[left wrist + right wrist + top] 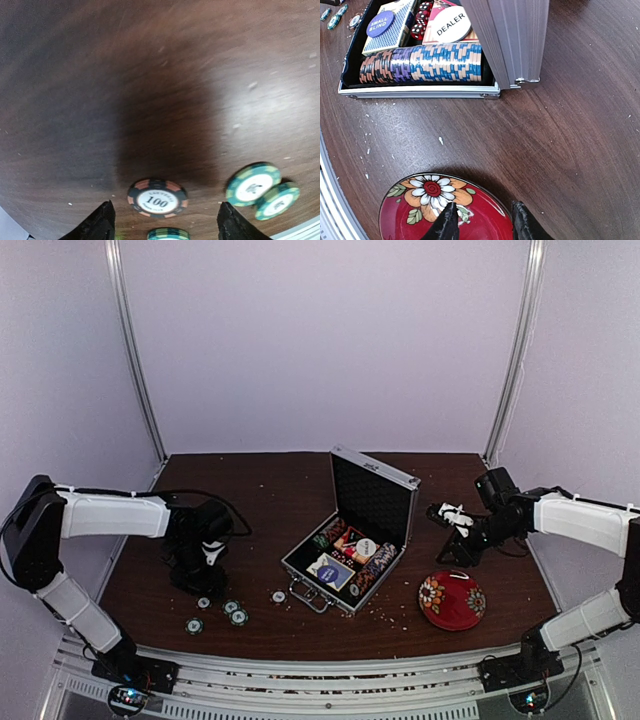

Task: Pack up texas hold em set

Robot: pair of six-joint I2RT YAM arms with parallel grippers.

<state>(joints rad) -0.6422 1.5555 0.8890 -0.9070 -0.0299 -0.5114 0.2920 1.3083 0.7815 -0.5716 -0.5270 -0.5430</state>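
The silver briefcase stands open mid-table, lid up. Its black tray holds rows of striped chips, the blue-and-cream card deck, a dealer button and red dice. Several loose chips lie near the front left: a black-and-orange "100" chip, two overlapping green chips and one more green chip. They also show in the top view. My left gripper is open and empty just above the "100" chip. My right gripper is open and empty over the bowl's rim.
The red floral bowl sits at the front right, near the briefcase. One chip lies by the briefcase handle. Pale crumbs dot the dark wood table. A metal rail runs along the near edge.
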